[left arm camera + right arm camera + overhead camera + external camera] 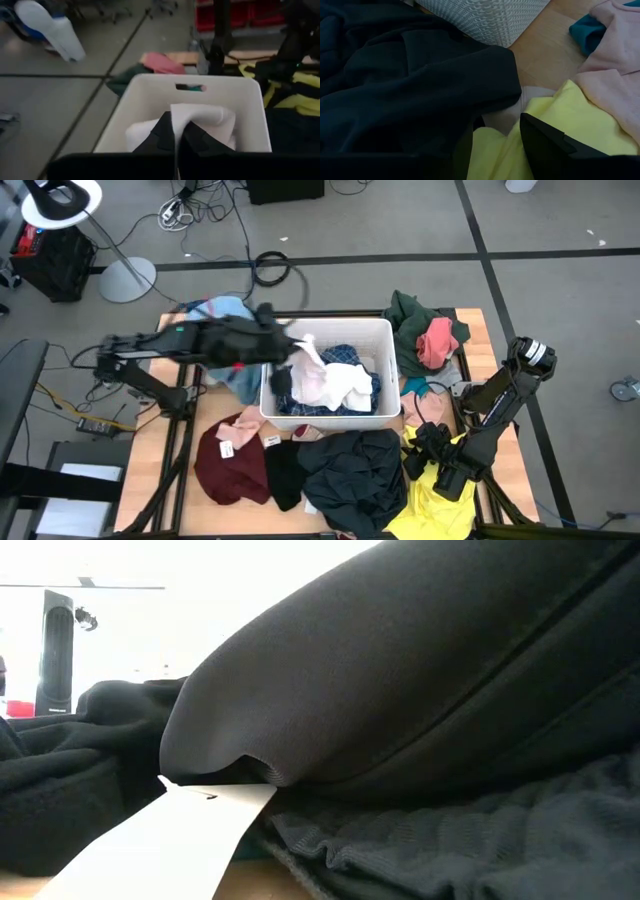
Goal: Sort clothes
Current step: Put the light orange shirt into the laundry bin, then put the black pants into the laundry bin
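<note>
The left tool (283,376) pinches a white garment (325,380) over the bin (330,330); the right tool (425,448) rests parted above the yellow garment (432,498).

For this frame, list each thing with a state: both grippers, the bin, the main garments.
Left gripper: shut on white fabric garment, above the bin.
Right gripper: open, low over yellow fabric garment.
White rectangular plastic bin: upright, holding clothes.
Blue plaid garment: in bin.
Maroon garment: crumpled on table.
Pink garment: lying on dark green garment.
</note>
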Robot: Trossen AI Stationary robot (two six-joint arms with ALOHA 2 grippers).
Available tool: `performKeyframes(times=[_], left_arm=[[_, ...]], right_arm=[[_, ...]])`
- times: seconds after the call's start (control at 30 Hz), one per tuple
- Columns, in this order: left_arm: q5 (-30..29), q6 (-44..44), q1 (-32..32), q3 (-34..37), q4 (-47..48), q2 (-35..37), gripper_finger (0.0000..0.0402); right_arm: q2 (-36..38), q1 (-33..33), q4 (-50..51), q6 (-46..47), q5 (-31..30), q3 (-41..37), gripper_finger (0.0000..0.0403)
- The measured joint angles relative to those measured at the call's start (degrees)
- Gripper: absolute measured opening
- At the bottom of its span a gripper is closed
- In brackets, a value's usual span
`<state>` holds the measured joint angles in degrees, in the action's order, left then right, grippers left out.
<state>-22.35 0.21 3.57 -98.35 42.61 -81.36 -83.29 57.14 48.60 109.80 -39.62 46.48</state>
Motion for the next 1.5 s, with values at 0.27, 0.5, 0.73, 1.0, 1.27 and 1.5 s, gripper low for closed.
performKeyframes(times=[0.27,0.5,0.73,1.0,1.27,1.5], left_arm=[[5.0,-4.7,-5.6,0.0,0.7,-10.4,0.0047],[15.3,-5.8,-9.2,0.0,1.3,-14.8,0.0119],[16.0,-3.4,-8.3,0.0,2.1,-11.5,0.0138],[15.9,-4.1,-2.2,0.0,6.6,-2.9,0.0137],[14.0,-9.5,5.7,0.0,16.8,2.6,0.0137],[7.4,-15.8,13.2,9.0,18.5,9.2,0.0137]], right_arm=[[0.0,0.0,0.2,-0.5,0.0,0.0,0.0164],[0.0,0.0,0.3,-0.5,0.0,0.0,0.0164],[0.0,0.0,0.3,0.2,0.0,0.0,0.0164],[1.7,-0.4,2.0,-6.7,0.4,3.6,0.0164],[2.3,-5.7,5.5,-29.5,8.5,17.3,0.0157],[-7.5,-14.4,0.9,-50.2,21.7,27.0,0.0141]])
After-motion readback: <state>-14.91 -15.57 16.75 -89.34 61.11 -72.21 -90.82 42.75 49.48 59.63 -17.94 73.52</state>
